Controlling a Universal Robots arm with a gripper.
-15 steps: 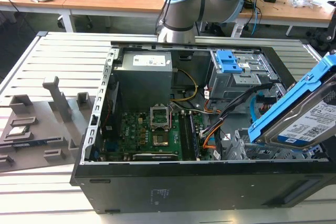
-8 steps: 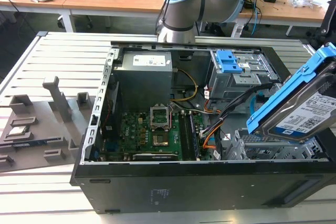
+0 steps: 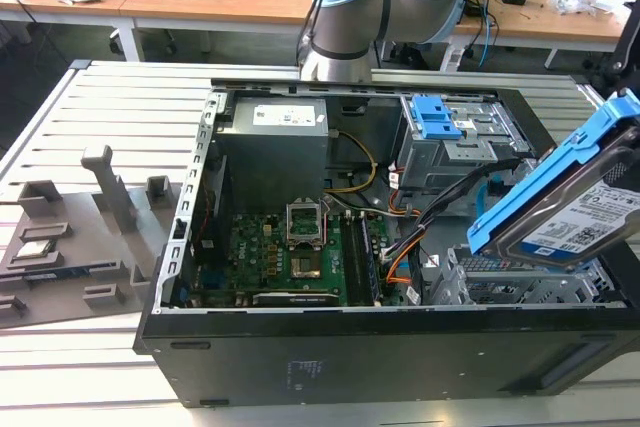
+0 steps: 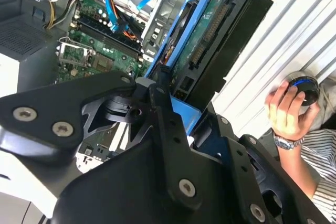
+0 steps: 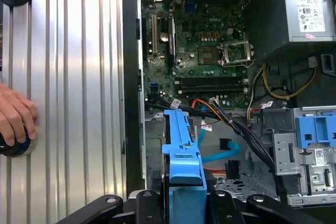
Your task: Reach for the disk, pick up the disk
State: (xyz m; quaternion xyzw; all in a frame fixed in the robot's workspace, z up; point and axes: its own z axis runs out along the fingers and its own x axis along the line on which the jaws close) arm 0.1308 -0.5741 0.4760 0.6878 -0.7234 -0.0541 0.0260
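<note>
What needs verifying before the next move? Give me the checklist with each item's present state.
1. Pincer shut on the disk: ok, its black links clamp the blue bracket in both wrist views.
2. Disk lifted out of the computer case: ok, it hangs tilted above the case's corner at the exterior view's right.
3. Cables free of the disk: cannot tell.
4. Person's hand away from the case: ok, it rests on a round device on the slatted table.
5. Grip firmness: cannot tell.
</note>
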